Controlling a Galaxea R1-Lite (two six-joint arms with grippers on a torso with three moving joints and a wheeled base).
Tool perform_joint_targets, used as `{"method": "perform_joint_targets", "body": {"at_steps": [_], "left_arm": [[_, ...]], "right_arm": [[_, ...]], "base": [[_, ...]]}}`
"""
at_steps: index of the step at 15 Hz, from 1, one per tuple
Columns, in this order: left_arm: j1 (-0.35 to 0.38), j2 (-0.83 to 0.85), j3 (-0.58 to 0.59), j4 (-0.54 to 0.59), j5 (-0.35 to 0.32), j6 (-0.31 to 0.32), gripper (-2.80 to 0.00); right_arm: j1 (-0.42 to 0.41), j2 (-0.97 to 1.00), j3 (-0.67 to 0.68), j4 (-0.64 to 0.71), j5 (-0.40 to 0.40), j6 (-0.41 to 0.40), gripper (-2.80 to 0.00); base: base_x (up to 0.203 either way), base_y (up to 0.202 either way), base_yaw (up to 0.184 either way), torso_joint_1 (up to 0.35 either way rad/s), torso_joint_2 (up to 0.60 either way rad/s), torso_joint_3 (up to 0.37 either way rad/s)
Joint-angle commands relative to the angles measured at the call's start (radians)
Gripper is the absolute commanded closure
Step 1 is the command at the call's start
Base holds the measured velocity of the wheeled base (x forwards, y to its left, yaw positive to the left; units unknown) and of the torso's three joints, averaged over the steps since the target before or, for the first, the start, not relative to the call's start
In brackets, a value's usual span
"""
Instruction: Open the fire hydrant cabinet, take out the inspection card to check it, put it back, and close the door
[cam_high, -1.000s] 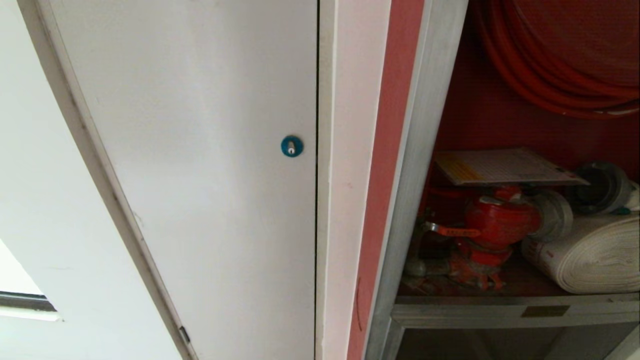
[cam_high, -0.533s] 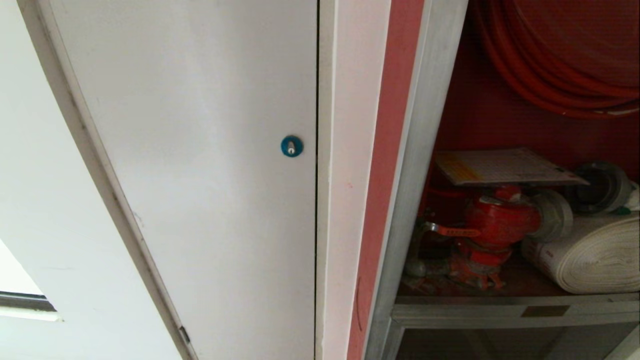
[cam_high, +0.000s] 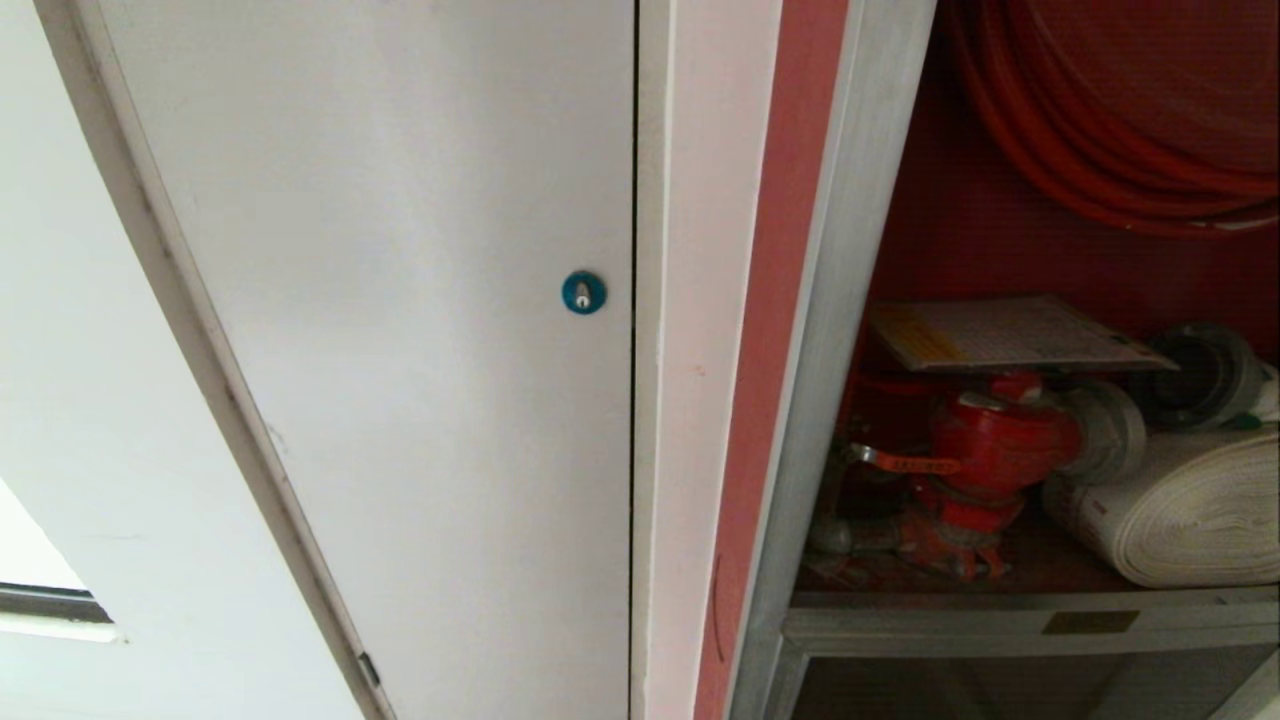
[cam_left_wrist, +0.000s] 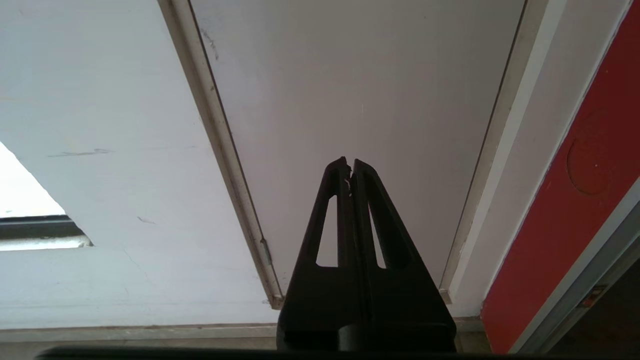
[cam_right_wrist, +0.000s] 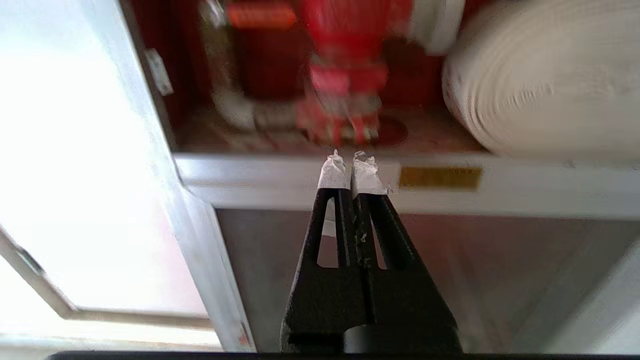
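Observation:
The fire hydrant cabinet (cam_high: 830, 330) stands open at the right of the head view, with a silver frame and a red inside. The inspection card (cam_high: 1010, 333) lies flat on top of the red hydrant valve (cam_high: 990, 440), its yellow band toward the frame. The door is out of view. Neither arm shows in the head view. My right gripper (cam_right_wrist: 351, 156) is shut and empty, its white-taped tips in front of the cabinet's silver crossbar (cam_right_wrist: 250, 175), below the valve (cam_right_wrist: 350, 75). My left gripper (cam_left_wrist: 349, 162) is shut and empty, facing the white panel (cam_left_wrist: 350, 75).
A white panel (cam_high: 400, 300) with a blue round lock (cam_high: 583, 292) fills the left. Inside the cabinet a rolled white hose (cam_high: 1190, 510) lies right of the valve, and a red hose coil (cam_high: 1100, 130) hangs above. A lower dark panel (cam_right_wrist: 500, 280) sits under the crossbar.

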Motion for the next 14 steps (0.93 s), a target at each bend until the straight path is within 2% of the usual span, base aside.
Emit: {"method": "perform_joint_targets", "body": {"at_steps": [1, 14], "left_arm": [[0.0, 0.0, 0.0, 0.0, 0.0, 0.0, 0.0], [-0.002, 0.0, 0.0, 0.0, 0.0, 0.0, 0.0]], "right_arm": [[0.0, 0.001, 0.003, 0.032, -0.005, -0.006, 0.0], [0.0, 0.001, -0.002, 0.033, -0.007, -0.002, 0.0]], "base": [[0.0, 0.0, 0.0, 0.0, 0.0, 0.0], [0.0, 0.0, 0.0, 0.0, 0.0, 0.0]]}}
